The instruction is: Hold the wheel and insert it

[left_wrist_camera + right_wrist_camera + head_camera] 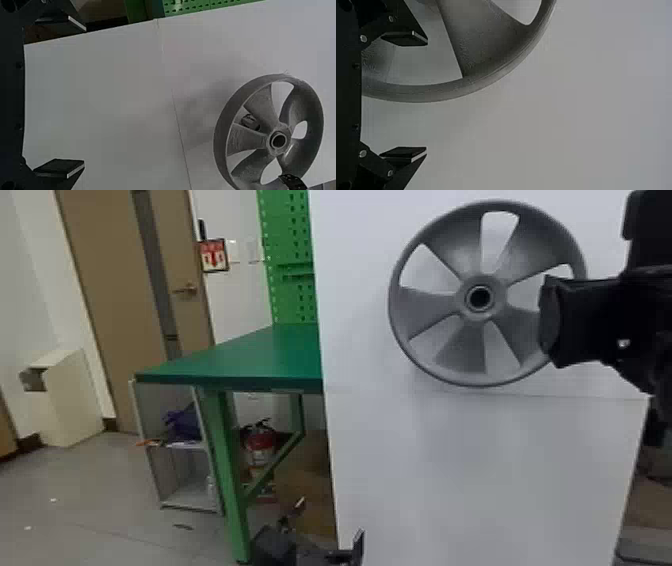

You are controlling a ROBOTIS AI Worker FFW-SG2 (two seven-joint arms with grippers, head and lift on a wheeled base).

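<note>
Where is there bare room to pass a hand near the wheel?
In the head view, the white panel shows bare below the wheel, right of the left gripper, and in a narrower strip between wheel and green table. It's crowded at the wheel's right side, where the right gripper overlaps it.

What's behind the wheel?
Through the gaps between the spokes of the wheel, the white panel shows, plus a small dark part, too unclear to identify. The hub and spokes cover the rest.
</note>
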